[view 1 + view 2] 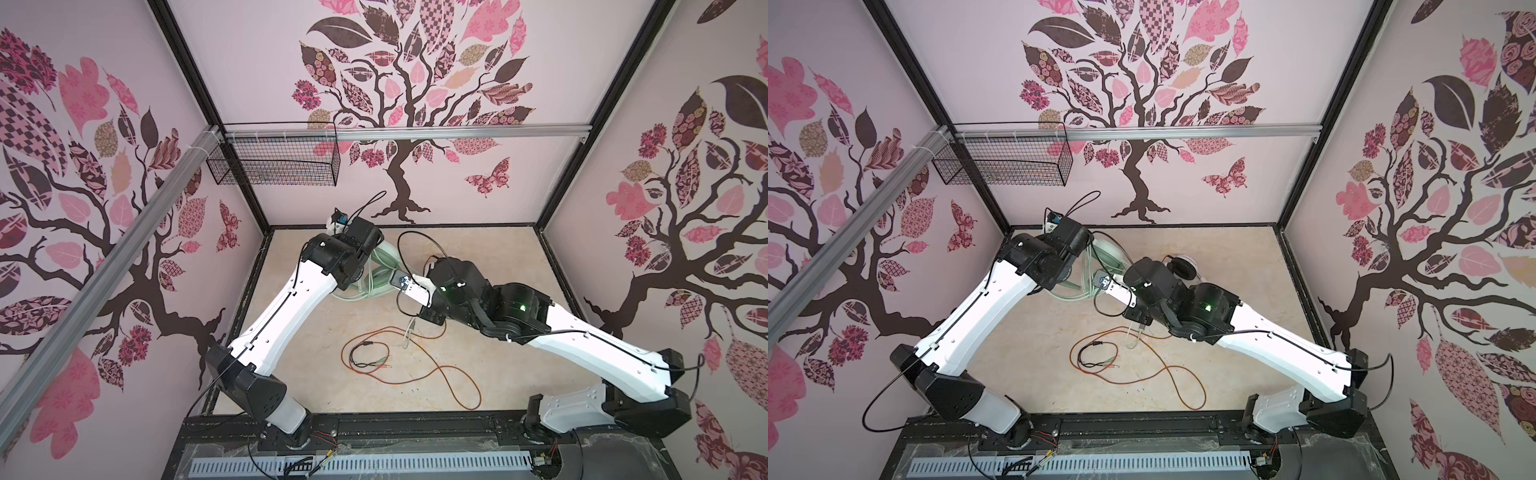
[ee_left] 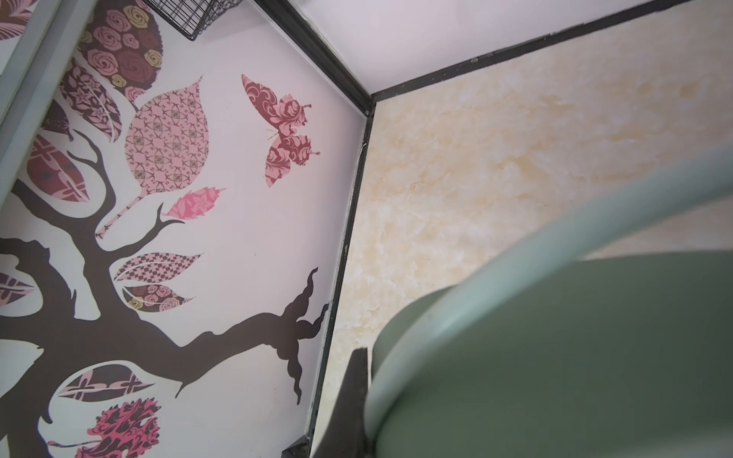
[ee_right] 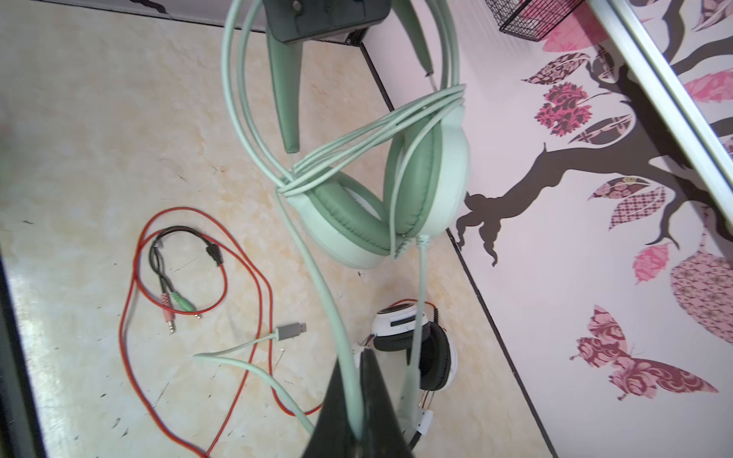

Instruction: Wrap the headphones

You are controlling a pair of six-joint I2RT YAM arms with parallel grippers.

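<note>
Top views: we log mint-green headset (image 1: pixel 384 259) hanging at 11 o'clock, left gripper (image 3: pixel 325 23) clamped on it; right gripper (image 3: pixel 357 376) pinching pale green cable (image 3: pixel 317 269); orange-red cable (image 1: pixel 479 395) at 6 o'clock; right arm (image 1: pixel 1266 336) half-hiding white-and-black headset (image 1: pixel 1183 268).

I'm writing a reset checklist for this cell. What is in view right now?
mint-green headphones: one, mint green, hanging from the left gripper
pale green cable: one, partly wound round that headset, grey USB plug on the table
white-and-black headphones: one, on the table beyond the right arm
orange-red cable: one, loose loops on the table
adapter lead: one, black, pink and green plugs, inside the orange-red loops
wire basket: one, black, back wall
table: one, beige marbled
left gripper: black, shut on the mint-green band
right gripper: black, shut on the pale green cable
</note>
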